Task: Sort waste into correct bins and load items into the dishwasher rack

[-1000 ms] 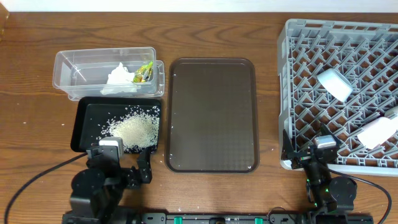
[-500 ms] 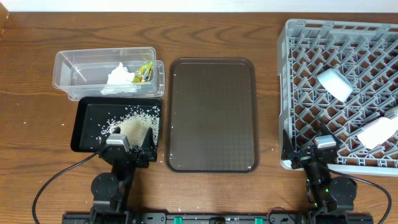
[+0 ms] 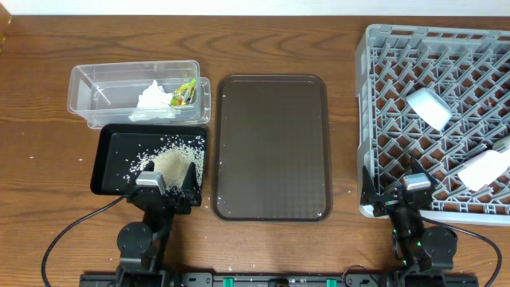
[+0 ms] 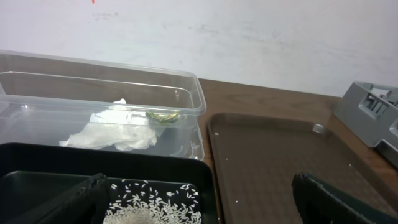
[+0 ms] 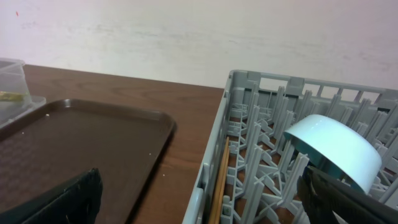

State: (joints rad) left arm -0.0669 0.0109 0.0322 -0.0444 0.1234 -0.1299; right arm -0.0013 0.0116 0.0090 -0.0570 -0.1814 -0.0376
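Left tool (image 3: 165,182), lower left of the overhead frame: fingers spread wide, gripping nothing, over the near rim of the black tray (image 3: 106,163). Right tool (image 3: 396,185), lower right: likewise spread and empty, at the near left corner of the dishwasher rack (image 3: 381,88).

Black tray, one. The rice grains (image 3: 174,163) are heaped in its right half, with strays toward its left. There are a few white specks on the bench (image 3: 48,207) beside it.

Clear tub (image 3: 88,89), one, just behind the black tray. It holds one tissue (image 3: 153,97) and one wrapper (image 3: 185,92), the wrapper just right of the tissue. The left wrist view shows both low, through the tub wall, the wrapper only as a small scrap past the tissue.

Brown serving tray (image 3: 271,143), one, mid-frame between the bins and the rack.

Rack, one. Overhead shows one bowl (image 3: 429,108) tipped on its side among the pegs. Two pale pieces (image 3: 482,169) lie at the right edge, partly cut off, kind unclear. Only the right wrist view shows the chopsticks (image 5: 219,186), lying inside along the rack's left wall; their count is unclear.
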